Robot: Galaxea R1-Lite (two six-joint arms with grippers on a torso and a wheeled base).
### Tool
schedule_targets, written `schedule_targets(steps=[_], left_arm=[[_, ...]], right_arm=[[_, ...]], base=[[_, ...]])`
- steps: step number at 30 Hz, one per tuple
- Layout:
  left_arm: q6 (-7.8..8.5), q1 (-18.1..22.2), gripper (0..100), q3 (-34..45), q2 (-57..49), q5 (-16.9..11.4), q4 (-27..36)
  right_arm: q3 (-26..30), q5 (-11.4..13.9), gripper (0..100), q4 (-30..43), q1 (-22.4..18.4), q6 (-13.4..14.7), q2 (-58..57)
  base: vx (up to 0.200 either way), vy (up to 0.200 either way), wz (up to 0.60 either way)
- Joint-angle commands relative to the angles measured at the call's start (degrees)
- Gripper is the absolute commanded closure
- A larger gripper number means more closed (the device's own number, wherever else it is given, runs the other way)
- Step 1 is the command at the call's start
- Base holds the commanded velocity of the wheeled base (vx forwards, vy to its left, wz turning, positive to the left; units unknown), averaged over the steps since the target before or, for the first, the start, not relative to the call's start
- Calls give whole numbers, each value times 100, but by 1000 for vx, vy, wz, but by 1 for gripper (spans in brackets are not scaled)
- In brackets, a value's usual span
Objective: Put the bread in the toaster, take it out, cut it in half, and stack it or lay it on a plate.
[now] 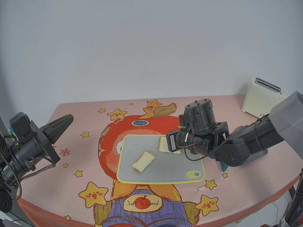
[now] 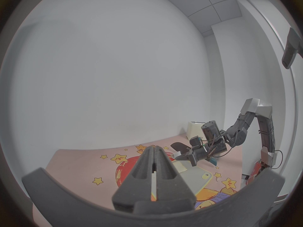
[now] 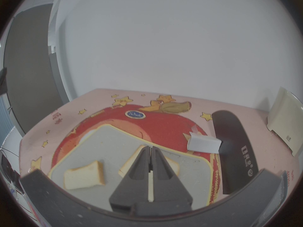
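Pink cartoon-print table [image 1: 79, 119] against plain white wall [image 1: 151, 32]; left pincer [image 1: 70, 118] and right pincer [image 3: 151, 149] each pressed together.

The right arm [image 1: 252, 136] is matte black with rounded joints, capped higher up by a pale grey angular shell [image 1: 287, 111]. Its wrist carries a stubby black cylinder [image 1: 200, 114] dotted with screws on top, a white label strip [image 1: 172, 142] and thin looping cables [image 1: 191, 159] — black, with a touch of blue. The left arm [image 1: 22, 152] is black too, trailing a braided cable [image 1: 38, 171]. The left gripper [image 2: 153, 150] and right gripper [image 3: 151, 150] match — dark grey wedges tapering to a point.
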Motion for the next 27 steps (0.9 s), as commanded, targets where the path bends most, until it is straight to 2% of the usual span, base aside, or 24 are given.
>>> schedule_targets(steps=[1, 9, 16, 24, 27], left_arm=[[2, -5, 100, -3, -1, -1, -11], [2, -5, 100, 5, 16, -1, -2], [2, -14, 100, 5, 7, -1, -2], [2, -14, 100, 5, 7, -1, -11], [2, -14, 100, 5, 7, -1, -11]], right_arm=[[-54, -1, 100, 82, -104, -3, 222], [-46, -97, 100, 179, -306, -3, 205], [78, -97, 100, 196, -306, 6, 152], [464, -115, 100, 258, -236, 6, -182], [781, -115, 100, 249, -139, 6, -410]], base=[[0, 0, 0], [0, 0, 0], [0, 0, 0], [0, 0, 0], [0, 0, 0]])
